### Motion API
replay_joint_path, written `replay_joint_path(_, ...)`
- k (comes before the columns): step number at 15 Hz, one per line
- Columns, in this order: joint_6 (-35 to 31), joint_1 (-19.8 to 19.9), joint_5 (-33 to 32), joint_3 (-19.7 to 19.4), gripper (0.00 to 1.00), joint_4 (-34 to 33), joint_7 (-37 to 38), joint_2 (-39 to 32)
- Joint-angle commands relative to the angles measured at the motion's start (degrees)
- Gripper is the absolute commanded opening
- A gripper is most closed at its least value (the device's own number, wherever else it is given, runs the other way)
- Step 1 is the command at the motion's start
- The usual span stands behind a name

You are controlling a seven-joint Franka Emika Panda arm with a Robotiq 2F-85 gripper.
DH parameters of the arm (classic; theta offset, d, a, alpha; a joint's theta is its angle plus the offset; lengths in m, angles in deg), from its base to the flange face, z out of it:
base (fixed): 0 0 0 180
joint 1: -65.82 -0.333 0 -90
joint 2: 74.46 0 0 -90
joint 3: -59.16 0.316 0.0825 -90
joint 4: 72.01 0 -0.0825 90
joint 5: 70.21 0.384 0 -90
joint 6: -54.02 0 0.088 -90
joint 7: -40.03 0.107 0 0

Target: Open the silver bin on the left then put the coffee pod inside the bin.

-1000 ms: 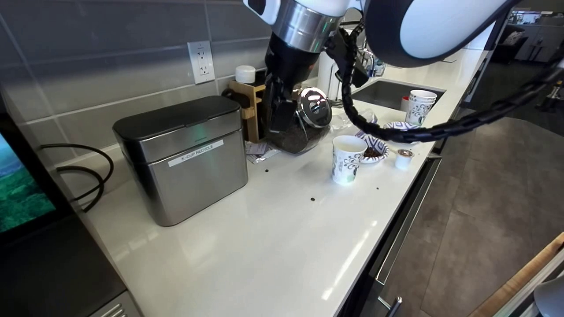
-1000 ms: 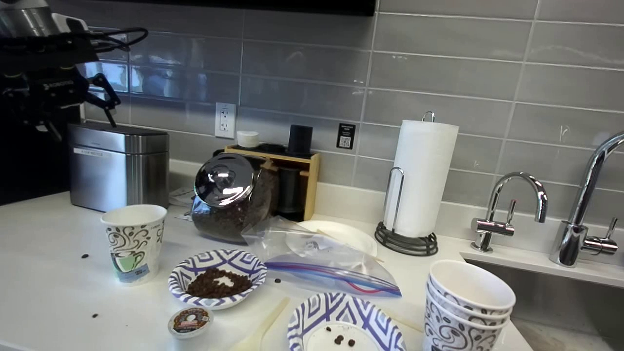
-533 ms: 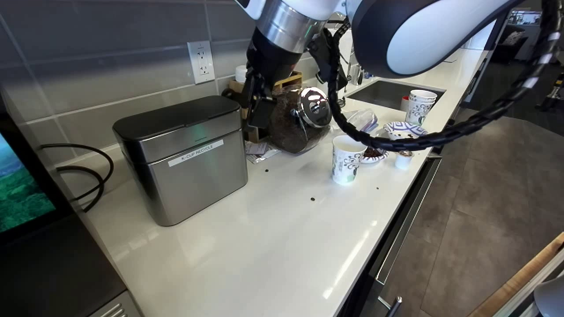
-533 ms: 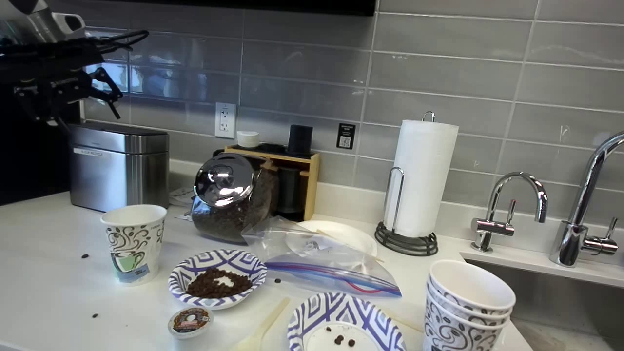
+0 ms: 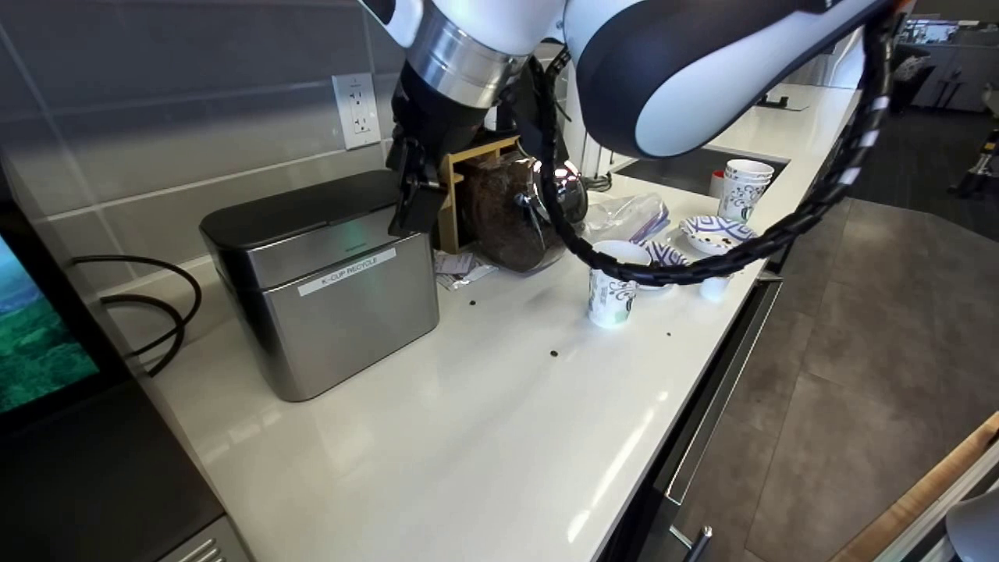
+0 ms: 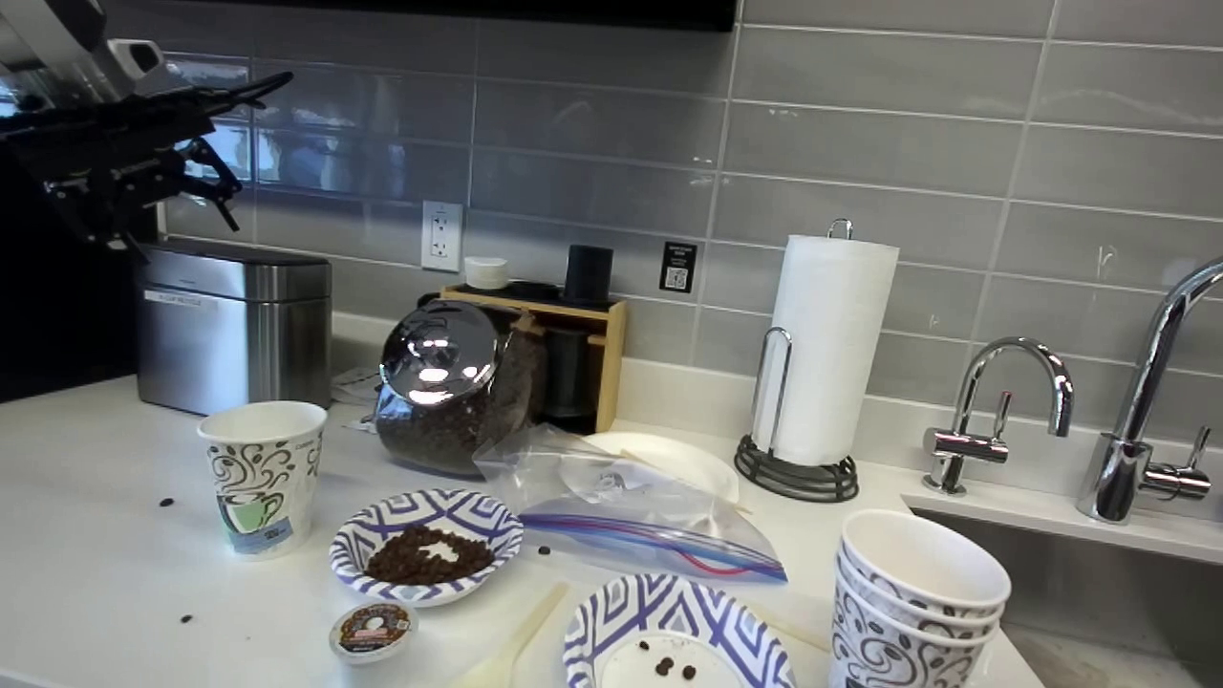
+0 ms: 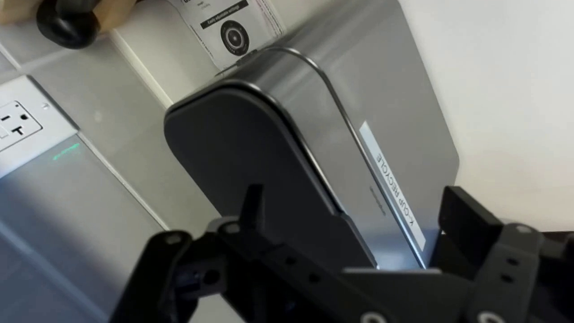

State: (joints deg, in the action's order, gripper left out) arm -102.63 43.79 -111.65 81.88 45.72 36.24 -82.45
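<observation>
1. In an exterior view we see the gripper [image 6: 188, 242], its jaws spread apart and free, near the closed lid [image 6: 244, 254] of the silver bin [image 6: 229, 334]; the coffee pod [image 6: 373, 633] stands on the counter [image 6: 86, 545] just beside a patterned bowl [image 6: 430, 505], well apart from the bin.
2. In an exterior view (a black cable [image 5: 679, 273] partly covers the pod there) we find the gripper in front of the bin's upper edge.
3. In the wrist view we face the lid and labelled front, the bin showing between parted fingers [image 7: 468, 217]; contact we cannot tell.
</observation>
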Motion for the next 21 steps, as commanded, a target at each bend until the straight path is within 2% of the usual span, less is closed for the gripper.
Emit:
replay_joint_path(1,-0.6,-1.3,-4.6,-0.6,1.00,-4.3,2.4,-4.2)
replay_joint_path(12,-0.6,-2.8,-10.2,-1.3,1.00,-10.1,3.6,-9.2)
replay_joint_path(21,-0.4,-3.1,-10.9,-1.3,1.00,-12.5,3.1,-11.2)
